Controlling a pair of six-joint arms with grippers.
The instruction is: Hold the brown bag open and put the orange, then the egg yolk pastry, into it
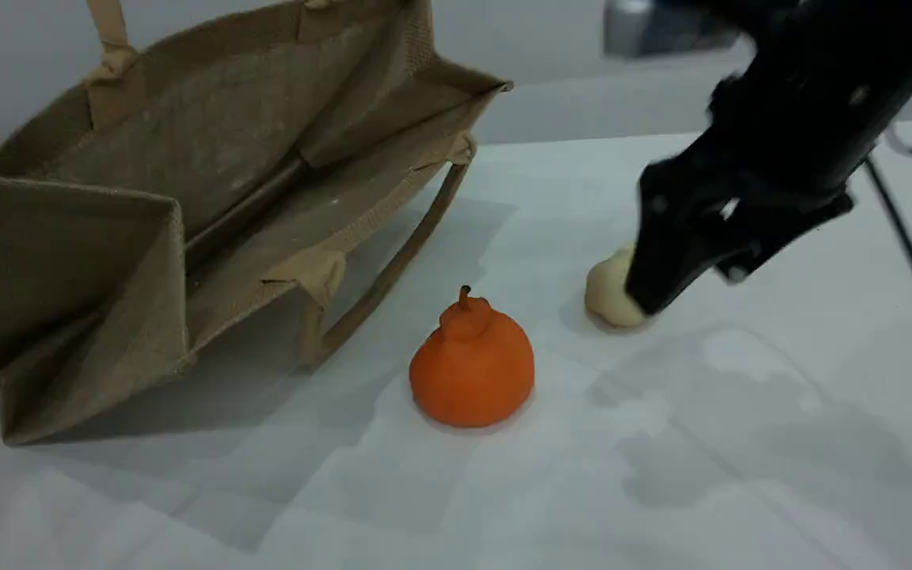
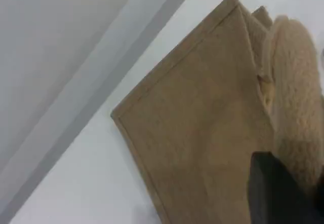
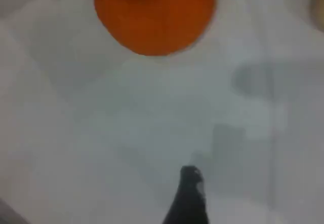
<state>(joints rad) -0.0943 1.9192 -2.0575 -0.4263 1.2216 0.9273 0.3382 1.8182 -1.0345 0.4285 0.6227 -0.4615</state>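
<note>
On the table, orange lies left of right gripper.

A white table is seen, its surface crossed by faint creases and soft grey shadows. On its left part, towards the far side, the brown bag is laid on its side, mouth turned to the right and held gaping; one loop handle is rested on the table. The orange is stood upright near the middle, just right of the bag and apart from it. The egg yolk pastry is placed further right and slightly farther back.
</note>
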